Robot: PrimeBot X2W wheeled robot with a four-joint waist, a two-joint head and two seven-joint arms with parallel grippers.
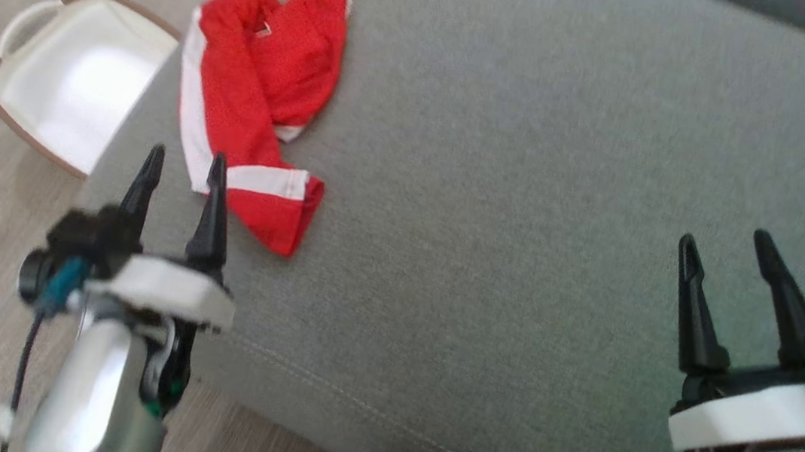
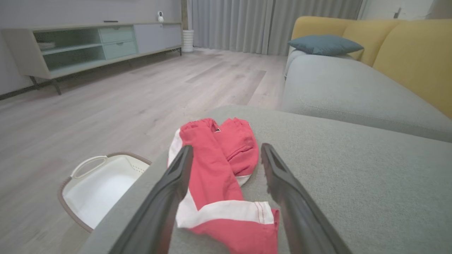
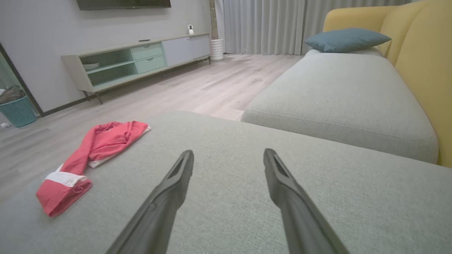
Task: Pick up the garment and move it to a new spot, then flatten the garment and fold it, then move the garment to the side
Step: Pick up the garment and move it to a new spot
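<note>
Left end effector (image 1: 187, 156), right end effector (image 1: 724, 238): two, agape, empty; one garment (image 1: 259, 88) on cushion (image 1: 527, 195); one basket (image 1: 69, 89).

Legible text: none. A small tag (image 1: 264, 30) sits at the waistband of the red garment (image 1: 251, 95); any marking on it is too small and blurred to read in the head view and the left wrist view.
</note>
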